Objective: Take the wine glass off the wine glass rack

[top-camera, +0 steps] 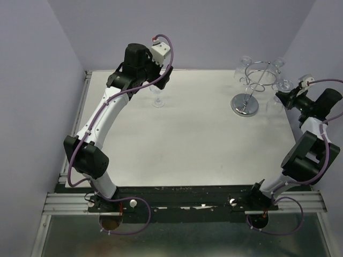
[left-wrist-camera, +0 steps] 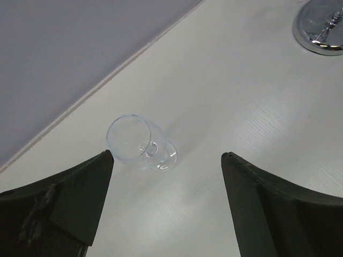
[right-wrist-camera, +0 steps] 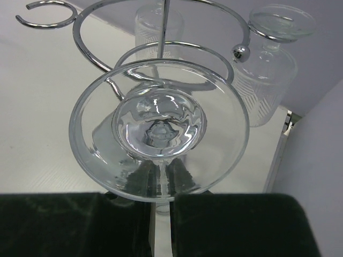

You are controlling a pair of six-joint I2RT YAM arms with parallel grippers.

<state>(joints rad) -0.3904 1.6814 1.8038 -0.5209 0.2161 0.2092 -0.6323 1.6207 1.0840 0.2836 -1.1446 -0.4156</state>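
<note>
- Left gripper point(left-wrist-camera: 167, 156) is hanging wide open and empty over a standing glass point(left-wrist-camera: 140, 143) on the table point(left-wrist-camera: 252, 101)
- Rack point(top-camera: 252, 81) is standing far right, with the hung glass point(right-wrist-camera: 161, 134) dangling foot-up in its near ring
- Right gripper point(right-wrist-camera: 161, 202) is pinching that glass's stem
- Judgement: it should be drawing the stem level out of the ring's open side, keeping the foot off the wire and the neighbour glasses point(right-wrist-camera: 273, 59)
- No brand or writing is showing

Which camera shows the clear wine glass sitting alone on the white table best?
Left wrist: the clear wine glass is close and unobstructed. Top external shows it tiny and faint. Right wrist doesn't show it.
</note>
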